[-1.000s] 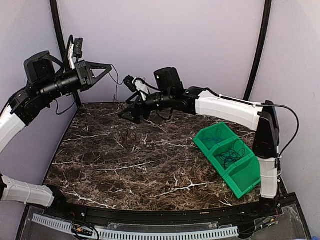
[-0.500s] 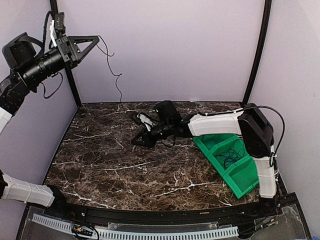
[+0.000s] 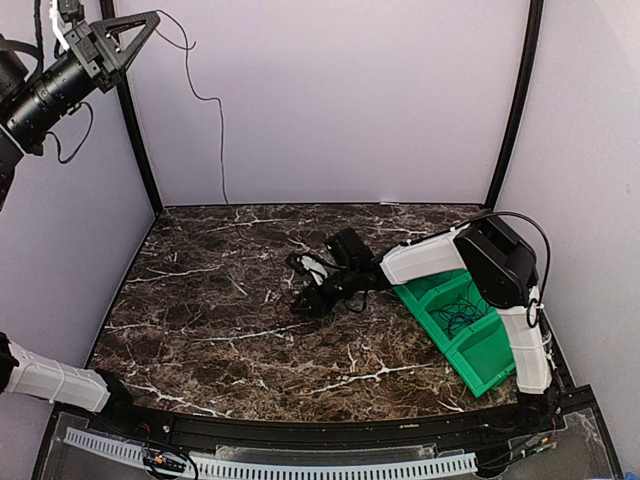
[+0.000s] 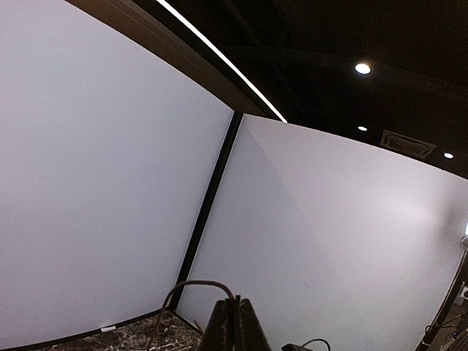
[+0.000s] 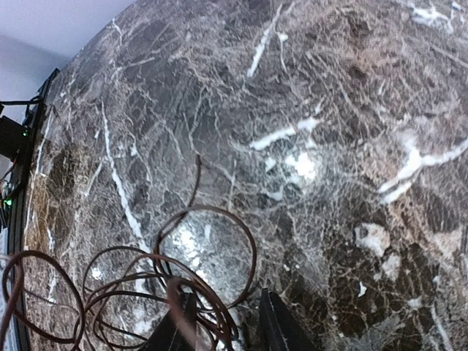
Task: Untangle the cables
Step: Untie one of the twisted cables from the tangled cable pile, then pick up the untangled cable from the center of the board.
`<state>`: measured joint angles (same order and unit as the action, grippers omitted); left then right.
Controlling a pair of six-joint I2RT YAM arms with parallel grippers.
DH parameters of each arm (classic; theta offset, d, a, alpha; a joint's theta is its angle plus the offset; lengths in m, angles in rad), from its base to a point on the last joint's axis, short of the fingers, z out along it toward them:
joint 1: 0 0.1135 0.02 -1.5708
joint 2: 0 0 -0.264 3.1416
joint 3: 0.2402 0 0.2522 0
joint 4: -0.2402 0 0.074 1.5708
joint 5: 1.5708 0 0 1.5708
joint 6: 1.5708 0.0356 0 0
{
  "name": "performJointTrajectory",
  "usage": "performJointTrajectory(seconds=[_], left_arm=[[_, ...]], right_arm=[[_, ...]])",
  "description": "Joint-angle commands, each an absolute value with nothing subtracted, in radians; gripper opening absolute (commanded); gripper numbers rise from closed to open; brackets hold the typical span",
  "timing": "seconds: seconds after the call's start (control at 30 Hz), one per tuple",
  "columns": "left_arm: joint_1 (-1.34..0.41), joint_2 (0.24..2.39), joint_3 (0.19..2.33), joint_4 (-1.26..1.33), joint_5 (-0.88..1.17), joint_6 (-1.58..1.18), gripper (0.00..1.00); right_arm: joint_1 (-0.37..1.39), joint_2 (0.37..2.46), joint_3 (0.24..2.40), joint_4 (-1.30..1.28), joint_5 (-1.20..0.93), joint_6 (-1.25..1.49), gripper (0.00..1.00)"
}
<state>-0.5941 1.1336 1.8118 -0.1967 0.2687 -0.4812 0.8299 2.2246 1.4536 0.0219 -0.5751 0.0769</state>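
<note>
Marble counter [image 3: 200, 320]; separation underway: left pincer [image 3: 152, 17] high at ten o'clock, clamped on one brown cable [image 3: 217, 125]; right pincer [image 5: 223, 329] parted over coils [image 5: 146, 281] at centre. Next, probably: pin coils down against the pull.

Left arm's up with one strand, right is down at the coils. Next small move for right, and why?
Probably close the right gripper on the coiled cables. Its jaws stand apart on the table with loops running between them, while the left gripper, shut, holds one brown cable high. Pinning the bundle should let that strand pull free.
</note>
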Motion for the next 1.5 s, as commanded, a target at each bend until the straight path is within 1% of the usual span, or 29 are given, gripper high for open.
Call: performJointTrajectory(seconds=[0.0, 0.17, 0.3, 0.4, 0.57, 0.63, 0.7, 0.77, 0.83, 0.87, 0.9, 1.0, 1.03, 1.17, 1.3, 1.47], left_arm=[[-0.610, 1.152, 1.934, -0.161, 0.252, -0.424, 0.00], [-0.633, 1.189, 2.080, -0.095, 0.247, -0.406, 0.00], [-0.635, 1.173, 2.091, 0.046, 0.252, -0.432, 0.00], [-0.634, 1.155, 2.095, 0.088, 0.181, -0.427, 0.00], [-0.635, 1.121, 2.088, 0.074, 0.025, -0.385, 0.00], [-0.635, 1.106, 2.051, 0.046, -0.039, -0.386, 0.00], [-0.635, 1.076, 1.958, 0.021, -0.067, -0.400, 0.00], [-0.634, 1.030, 1.821, 0.018, -0.074, -0.426, 0.00], [-0.635, 0.978, 1.620, 0.036, -0.083, -0.455, 0.00], [-0.635, 0.962, 1.568, 0.041, -0.097, -0.472, 0.00], [-0.635, 0.926, 1.479, 0.048, -0.104, -0.478, 0.00], [-0.634, 0.867, 1.346, 0.050, -0.152, -0.484, 0.00], [-0.634, 0.844, 1.295, 0.047, -0.160, -0.483, 0.00], [-0.634, 0.801, 1.169, 0.050, -0.198, -0.502, 0.00], [-0.635, 0.804, 1.065, 0.056, -0.194, -0.532, 0.00], [-0.635, 0.833, 0.984, 0.025, -0.241, -0.524, 0.00]], right_arm=[[0.815, 2.266, 1.437, -0.020, -0.549, 0.011, 0.32], [0.807, 2.239, 1.376, -0.020, -0.537, -0.033, 0.33], [0.790, 2.214, 1.347, -0.005, -0.513, -0.039, 0.33], [0.783, 2.200, 1.338, -0.004, -0.494, -0.057, 0.32], [0.771, 2.159, 1.317, -0.003, -0.457, -0.086, 0.31], [0.770, 2.119, 1.319, -0.019, -0.477, -0.119, 0.33], [0.770, 2.069, 1.357, -0.065, -0.512, -0.167, 0.41], [0.769, 2.024, 1.427, -0.154, -0.554, -0.239, 0.50], [0.769, 1.980, 1.497, -0.259, -0.582, -0.290, 0.57], [0.770, 1.952, 1.517, -0.303, -0.593, -0.313, 0.60], [0.770, 1.921, 1.528, -0.336, -0.600, -0.332, 0.64], [0.770, 1.823, 1.525, -0.411, -0.604, -0.394, 0.75], [0.771, 1.786, 1.521, -0.434, -0.603, -0.408, 0.77], [0.771, 1.736, 1.532, -0.501, -0.608, -0.425, 0.79], [0.773, 1.732, 1.553, -0.497, -0.587, -0.418, 0.80], [0.774, 1.797, 1.620, -0.502, -0.510, -0.420, 0.80]])
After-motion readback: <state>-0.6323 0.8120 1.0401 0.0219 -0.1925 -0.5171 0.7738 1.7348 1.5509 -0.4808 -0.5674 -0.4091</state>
